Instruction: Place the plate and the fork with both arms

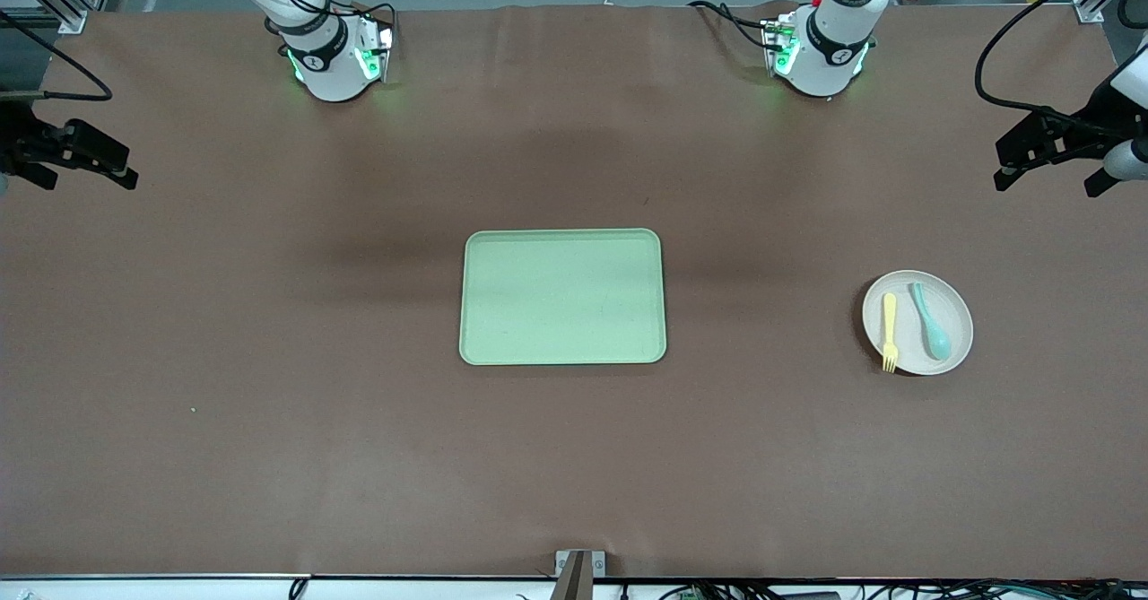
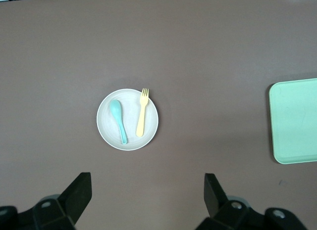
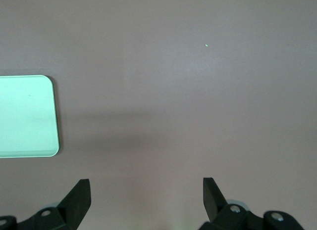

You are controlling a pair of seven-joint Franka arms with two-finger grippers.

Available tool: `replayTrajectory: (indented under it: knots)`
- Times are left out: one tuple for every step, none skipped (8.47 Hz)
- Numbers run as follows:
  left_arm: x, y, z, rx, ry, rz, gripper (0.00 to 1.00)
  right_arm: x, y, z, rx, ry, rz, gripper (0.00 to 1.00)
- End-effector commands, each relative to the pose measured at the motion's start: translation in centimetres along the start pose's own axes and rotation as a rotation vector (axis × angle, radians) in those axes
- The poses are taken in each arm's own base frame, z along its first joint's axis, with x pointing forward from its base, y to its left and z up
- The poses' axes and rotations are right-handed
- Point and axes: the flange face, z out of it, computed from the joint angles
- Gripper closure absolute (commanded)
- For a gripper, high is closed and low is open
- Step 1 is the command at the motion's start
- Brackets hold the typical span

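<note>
Front view takes in the whole brown tabletop (image 1: pixel 269 403): the light green tray (image 1: pixel 562 297) lies flat at the middle, and the cream plate (image 1: pixel 917 322) sits well apart from it toward the left arm's end of the tabletop. On the plate lie 2 utensils side by side, the pale yellow fork (image 1: pixel 890 331) on the tray's side, its tines toward the front camera and reaching the plate's rim, and a teal spoon (image 1: pixel 931 320) beside it with its bowl toward the front camera. Both arms wait high at the ends of the tabletop: the left hand (image 1: pixel 1049 156) hangs over the left arm's end, the right hand (image 1: pixel 76 159) over the right arm's end, neither touching anything. Left wrist view looks straight down on the plate (image 2: pixel 128 119) with the fork (image 2: pixel 142 112) and spoon (image 2: pixel 118 121) resting in it, and shows what the front view leaves unclear: the left hand (image 2: pixel 147 193) has its 2 black fingers spread wide and holds nothing; 1 end of the tray (image 2: pixel 295 121) shows at the edge. Right wrist view shows no plate or utensils, only bare tabletop (image 3: pixel 188 91), a corner of the tray (image 3: pixel 27 116), and the right hand (image 3: pixel 146 195) likewise spread wide and empty.
</note>
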Motion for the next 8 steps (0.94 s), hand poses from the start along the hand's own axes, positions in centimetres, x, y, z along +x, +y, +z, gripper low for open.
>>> replayTrajectory:
  knots:
    - [0.0,-0.7,-1.0,-0.024,0.008,-0.027,0.0,-0.7,-0.4,-0.4,0.003,-0.008,0.008,0.0]
    - [0.2,-0.9,-0.6,-0.027,-0.003,-0.036,0.0,-0.7,-0.4,-0.3,0.003,-0.01,0.008,0.0]
    - [0.3,-1.7,0.5,-0.029,-0.031,-0.06,0.0,-0.6,-0.4,-0.3,0.002,-0.008,0.008,0.0]
    - [0.9,-3.1,3.2,-0.029,-0.088,-0.091,0.0,-0.6,-0.3,-0.3,0.001,-0.007,0.008,0.0]
    - [1.6,-5.1,6.5,-0.037,-0.15,-0.105,0.0,-0.6,-0.3,-0.2,0.001,-0.005,0.007,0.0]
    - [2.6,-6.9,11.0,-0.046,-0.221,-0.121,0.0,-0.6,-0.4,-0.2,0.001,-0.005,0.005,0.0]
    - [3.4,-9.3,15.1,-0.065,-0.265,-0.148,0.0,-0.6,-0.4,-0.2,0.001,-0.005,0.007,0.0]
    - [4.3,-11.8,19.5,-0.104,-0.273,-0.149,0.0,-0.6,-0.5,-0.2,0.001,-0.005,0.005,0.0]
